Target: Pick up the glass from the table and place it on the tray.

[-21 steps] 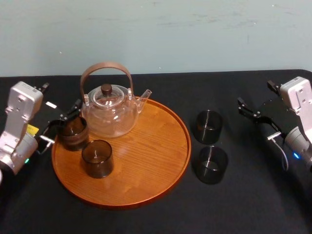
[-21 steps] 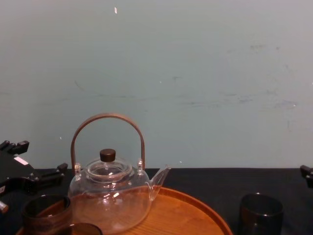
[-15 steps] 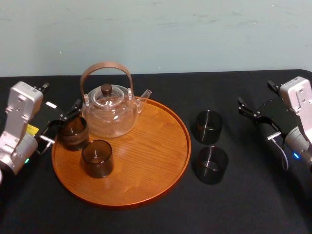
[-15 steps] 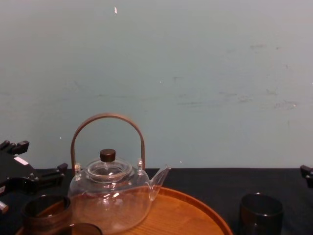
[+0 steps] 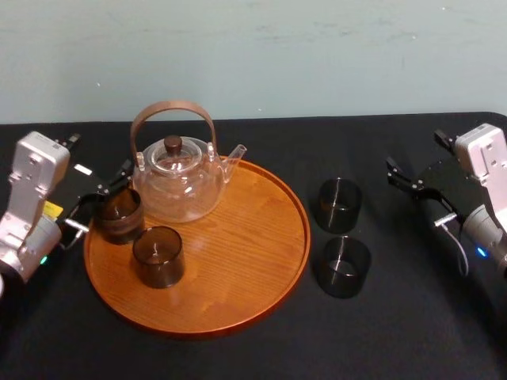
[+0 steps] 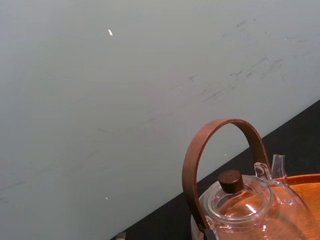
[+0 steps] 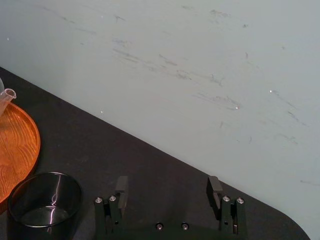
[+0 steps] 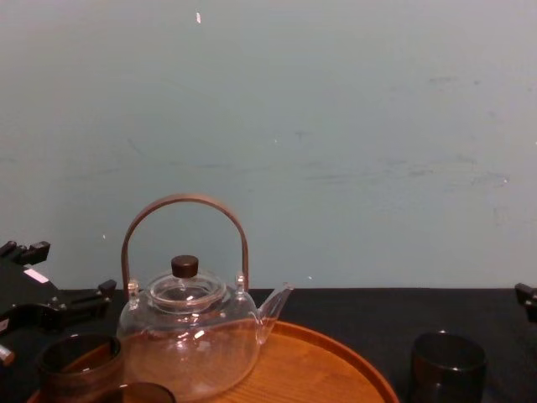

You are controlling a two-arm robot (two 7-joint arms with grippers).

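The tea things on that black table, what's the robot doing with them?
It is putting dark glasses onto the wooden tray, beside the teapot. Its left hand is open and empty, near one glass on the tray's left edge. A second glass stands on the tray too. Two more glasses wait on the table, near the open, empty right hand.

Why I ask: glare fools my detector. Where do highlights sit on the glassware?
Head view: a bright streak inside the farther glass and the nearer glass on the table; left wrist view: glints on the teapot; right wrist view: curved glints inside a dark glass.
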